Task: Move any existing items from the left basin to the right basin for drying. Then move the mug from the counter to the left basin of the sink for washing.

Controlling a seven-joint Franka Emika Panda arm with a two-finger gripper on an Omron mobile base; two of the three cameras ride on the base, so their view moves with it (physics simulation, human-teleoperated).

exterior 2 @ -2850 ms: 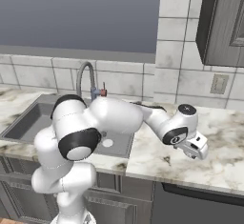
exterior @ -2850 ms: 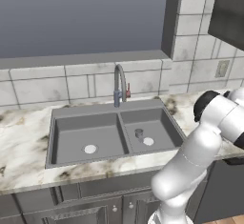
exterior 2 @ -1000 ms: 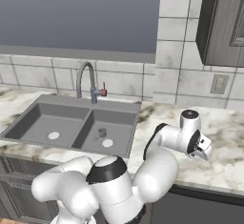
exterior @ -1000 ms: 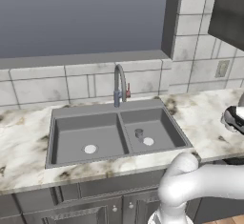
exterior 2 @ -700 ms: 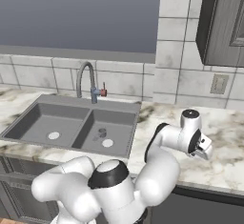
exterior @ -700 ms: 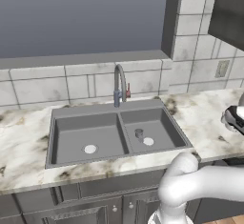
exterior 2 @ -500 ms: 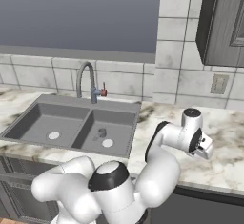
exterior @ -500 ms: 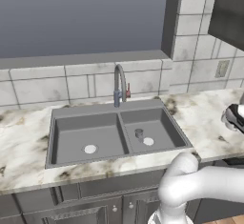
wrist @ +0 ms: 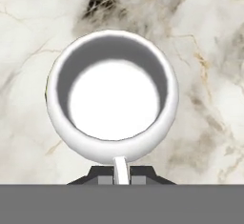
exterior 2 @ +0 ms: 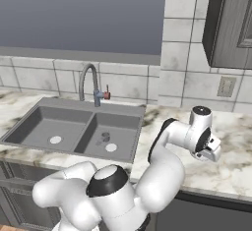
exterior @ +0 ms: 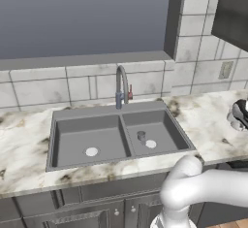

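Mug: my gripper has lowered right over it on the counter; finger opening unreadable. Pickup imminent.

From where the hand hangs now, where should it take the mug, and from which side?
Take the mug by its handle, from straight above. It stands upright on the counter with its mouth open toward the hand camera, and its handle points to the bottom of that view. Probably one finger on each side of the handle, both outside the wall; the jaws' state cannot be told.
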